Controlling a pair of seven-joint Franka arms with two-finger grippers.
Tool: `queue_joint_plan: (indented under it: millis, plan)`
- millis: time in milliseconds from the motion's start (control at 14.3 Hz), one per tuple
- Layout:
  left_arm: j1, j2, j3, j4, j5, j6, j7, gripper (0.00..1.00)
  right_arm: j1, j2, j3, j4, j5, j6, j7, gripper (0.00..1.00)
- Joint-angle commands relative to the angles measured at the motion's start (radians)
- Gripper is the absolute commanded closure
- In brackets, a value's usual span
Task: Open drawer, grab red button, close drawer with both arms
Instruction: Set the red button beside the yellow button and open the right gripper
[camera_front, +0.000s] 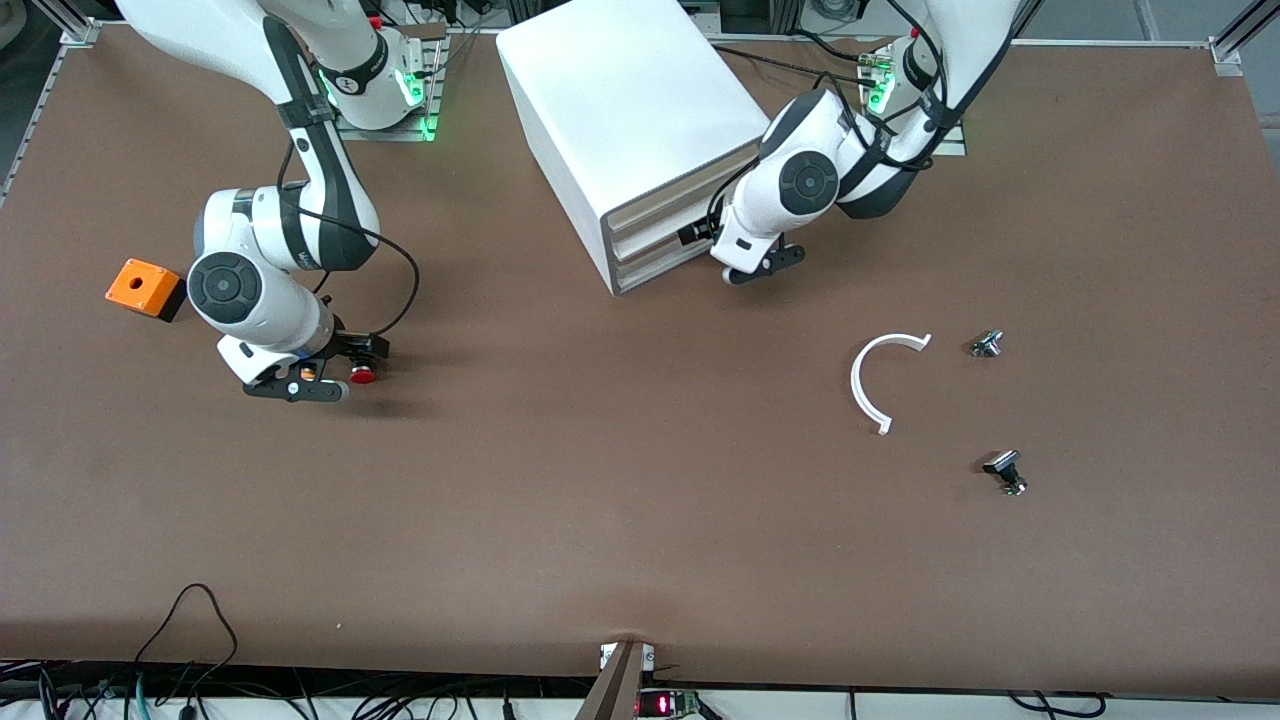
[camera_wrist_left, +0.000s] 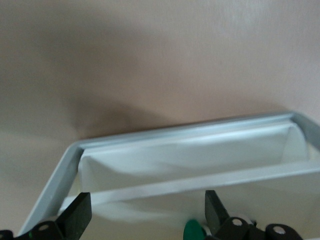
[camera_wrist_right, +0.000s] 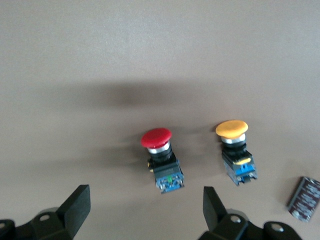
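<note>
The red button (camera_wrist_right: 161, 159) lies on the table beside a yellow button (camera_wrist_right: 235, 151), under the right gripper (camera_wrist_right: 145, 210), whose fingers are spread and empty. The left gripper (camera_wrist_left: 145, 212), also wide and empty, faces the cabinet (camera_front: 625, 120); its drawer (camera_wrist_left: 200, 165) apparently awaits opening.

Bare tabletop (camera_wrist_right: 160, 50) rings the red button (camera_wrist_right: 161, 156) — the yellow button (camera_wrist_right: 235, 150) just beside crowds one flank.

Brown bench (camera_front: 600, 500) carries white cabinet (camera_front: 620, 110), orange box (camera_front: 140, 285), red button (camera_front: 362, 375) lying beside yellow button (camera_wrist_right: 235, 150) – white arc (camera_front: 870, 380), two small metal parts (camera_front: 987, 344) toward left arm's end.
</note>
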Motion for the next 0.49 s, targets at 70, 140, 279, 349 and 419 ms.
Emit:
queue_joint_plan:
  millis: [70, 140, 279, 349, 419]
  plan:
    - [0.007, -0.017, -0.035, -0.021, -0.031, -0.027, 0.022, 0.0, -0.003, -0.018, 0.0, 0.146, 0.015, -0.224, 0.014, 0.0]
    - [0.013, -0.017, -0.034, -0.019, -0.031, -0.03, 0.023, 0.0, -0.003, -0.018, -0.001, 0.207, 0.018, -0.301, 0.014, 0.0]
    - [0.039, -0.023, -0.022, -0.013, -0.023, -0.011, 0.023, 0.0, -0.009, -0.015, -0.003, 0.324, 0.036, -0.421, 0.015, 0.0]
    - [0.086, -0.043, -0.011, -0.007, -0.023, 0.008, 0.023, 0.0, -0.018, -0.016, -0.003, 0.364, 0.038, -0.446, 0.017, 0.0]
    - [0.134, -0.053, 0.0, -0.004, -0.023, 0.045, 0.023, 0.0, -0.021, -0.022, -0.009, 0.397, 0.049, -0.454, 0.015, 0.0]
